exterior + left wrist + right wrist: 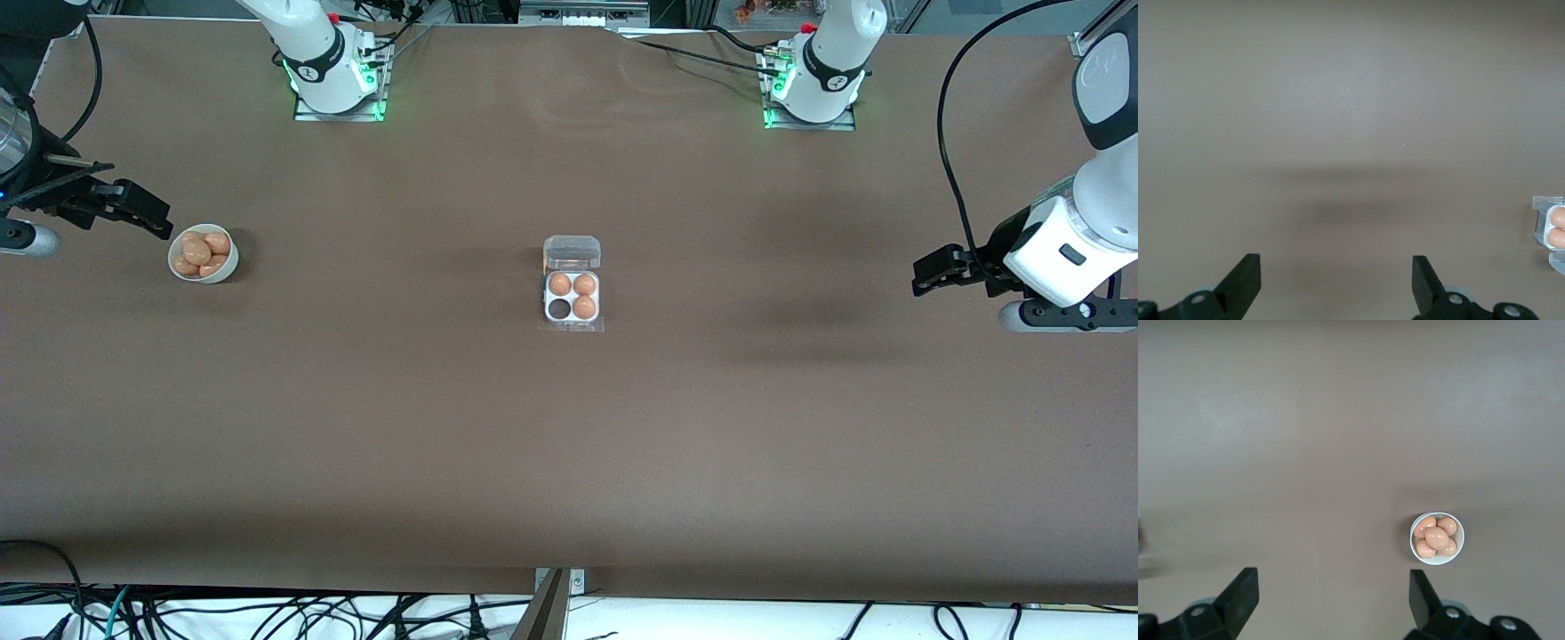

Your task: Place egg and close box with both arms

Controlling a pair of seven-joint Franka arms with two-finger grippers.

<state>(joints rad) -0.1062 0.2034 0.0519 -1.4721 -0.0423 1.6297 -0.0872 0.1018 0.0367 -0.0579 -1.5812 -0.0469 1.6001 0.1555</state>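
While both of my arms wait at the ends of the worktop [569, 462], the box [572, 284] sits in the middle of it, well apart from either tool. Its clear lid [572, 252] is swung open on the side farther from the front camera, and three of its four cells hold eggs; the empty cell [559, 308] is in the nearer row, toward my right arm's end. My right tool [142, 212] hangs just beside the white bowl [203, 269] at my right arm's end of the worktop, its fingers [1238, 595] spread wide and holding nothing. That bowl carries a heap of orange-brown eggs [201, 252]. My left tool [933, 271] hangs over bare worktop at my left arm's end, its fingers [1241, 281] likewise wide apart and empty.
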